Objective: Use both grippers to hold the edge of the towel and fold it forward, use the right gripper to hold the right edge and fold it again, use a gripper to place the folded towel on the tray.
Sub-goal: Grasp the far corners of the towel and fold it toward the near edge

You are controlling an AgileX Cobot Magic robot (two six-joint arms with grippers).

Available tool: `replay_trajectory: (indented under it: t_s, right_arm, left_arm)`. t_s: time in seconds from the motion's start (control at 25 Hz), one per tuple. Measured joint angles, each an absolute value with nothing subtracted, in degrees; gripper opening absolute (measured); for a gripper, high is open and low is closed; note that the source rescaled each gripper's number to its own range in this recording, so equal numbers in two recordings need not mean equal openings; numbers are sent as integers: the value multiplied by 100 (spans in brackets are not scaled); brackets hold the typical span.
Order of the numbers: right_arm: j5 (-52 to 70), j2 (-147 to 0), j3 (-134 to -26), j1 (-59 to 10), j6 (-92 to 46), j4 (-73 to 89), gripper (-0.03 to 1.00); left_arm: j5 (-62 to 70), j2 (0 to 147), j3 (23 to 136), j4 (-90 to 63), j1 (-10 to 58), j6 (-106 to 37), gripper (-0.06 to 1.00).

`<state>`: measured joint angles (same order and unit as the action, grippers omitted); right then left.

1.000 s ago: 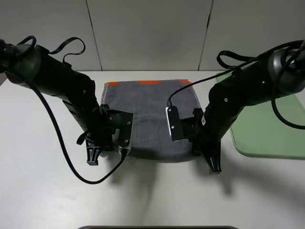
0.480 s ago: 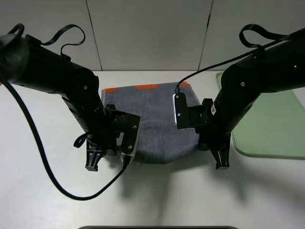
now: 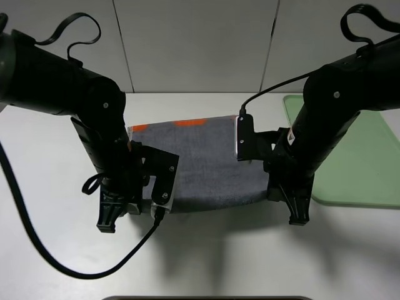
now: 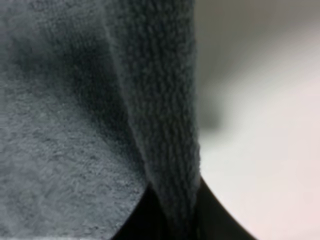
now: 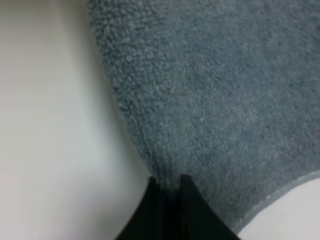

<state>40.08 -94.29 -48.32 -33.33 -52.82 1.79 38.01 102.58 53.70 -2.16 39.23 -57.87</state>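
Observation:
The dark grey towel (image 3: 206,162) hangs lifted between my two arms, and its orange band (image 3: 187,123) lies at the far end on the table. My left gripper (image 4: 172,220) is shut on the towel's near edge at the left corner. My right gripper (image 5: 170,200) is shut on the same edge at the right corner, close to the pale hem (image 5: 280,192). In the high view the left arm (image 3: 106,156) and right arm (image 3: 319,144) cover both pinch points. The pale green tray (image 3: 375,162) lies to the right of the right arm with nothing on it.
Everything sits on a white table (image 3: 212,256). A black cable (image 3: 62,265) loops over it at the front left. Grey wall panels (image 3: 200,44) stand behind. A dark edge (image 3: 206,298) shows at the front.
Both arms have risen with the towel's near edge pinched. The cloth's near edge has come off the table, and its orange end has slid toward the front.

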Motion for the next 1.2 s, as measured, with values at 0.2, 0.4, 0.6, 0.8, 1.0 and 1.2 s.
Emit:
replay_trajectory:
  t_s: [0.2, 0.4, 0.6, 0.8, 1.0, 1.2]
  right_arm:
    - [4314, -9107, -4832, -3333, -5089, 317, 0]
    - [4547, -8777, -4832, -3333, -5014, 400, 0]
    - [4834, -8572, -4832, -3333, -4822, 472, 0]
    - [5160, -8465, -4925, -3333, -4708, 575, 0]
    - [5285, -8461, -5256, -3333, -4639, 542, 0]
    - [5413, -8658, -5752, -3333, -4251, 257, 0]
  left_arm:
    - [4147, 10026, 5370, -263, 3923, -5780, 1]
    - [4405, 9687, 5370, -288, 3923, -5773, 1]
    - [4583, 9313, 5370, -330, 3928, -5773, 1]
    - [4749, 9052, 5370, -354, 3928, -5773, 1]
    - [4886, 9035, 5370, -352, 3928, -5772, 0]
    - [4778, 9035, 5370, -259, 3928, -5772, 0]
